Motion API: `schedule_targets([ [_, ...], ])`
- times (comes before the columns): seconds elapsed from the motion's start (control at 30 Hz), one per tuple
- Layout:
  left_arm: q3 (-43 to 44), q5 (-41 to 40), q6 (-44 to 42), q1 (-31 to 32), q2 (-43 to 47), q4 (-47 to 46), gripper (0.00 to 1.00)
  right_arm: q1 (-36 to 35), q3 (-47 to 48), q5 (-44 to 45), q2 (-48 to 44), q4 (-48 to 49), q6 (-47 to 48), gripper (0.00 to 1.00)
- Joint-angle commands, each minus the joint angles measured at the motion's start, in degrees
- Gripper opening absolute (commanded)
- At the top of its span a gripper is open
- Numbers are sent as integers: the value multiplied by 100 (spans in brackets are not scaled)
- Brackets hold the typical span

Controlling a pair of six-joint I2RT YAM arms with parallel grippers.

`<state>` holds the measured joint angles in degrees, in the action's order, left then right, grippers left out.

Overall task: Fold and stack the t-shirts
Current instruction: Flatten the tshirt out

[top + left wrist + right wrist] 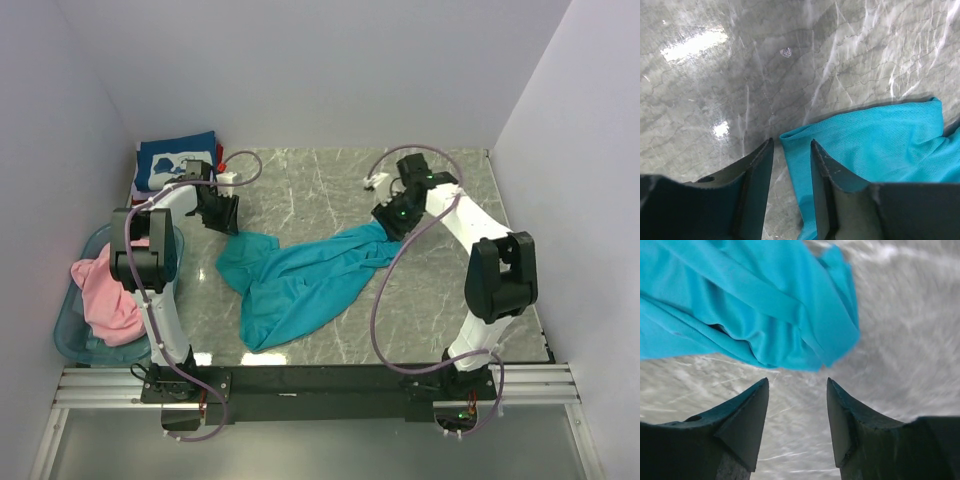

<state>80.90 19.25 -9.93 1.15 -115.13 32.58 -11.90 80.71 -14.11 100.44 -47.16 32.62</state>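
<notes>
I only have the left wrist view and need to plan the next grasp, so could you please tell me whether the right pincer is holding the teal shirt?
Observer: No, the right pincer is open, with an end of the teal shirt ahead of its tips.
Operator: Thank you. Where are the other shirts?
Observer: A pink shirt lies in the blue basket at the overhead view's left edge.
Operator: Is anything stacked yet?
Observer: A navy shirt with white print lies folded in the far left corner.
</notes>
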Motion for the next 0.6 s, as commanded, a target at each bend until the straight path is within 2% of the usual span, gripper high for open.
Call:
schedule_targets([
  [0.0,163,132,-132,-9,-9,143,42,-269,-90,707,-210,497,1121,56],
  [0.27,84,115,-228,-18,-9,117,42,-497,419,1059,387,225,1940,49],
  [0.57,40,71,-264,-27,-9,100,43,-515,621,989,634,-250,2231,49],
])
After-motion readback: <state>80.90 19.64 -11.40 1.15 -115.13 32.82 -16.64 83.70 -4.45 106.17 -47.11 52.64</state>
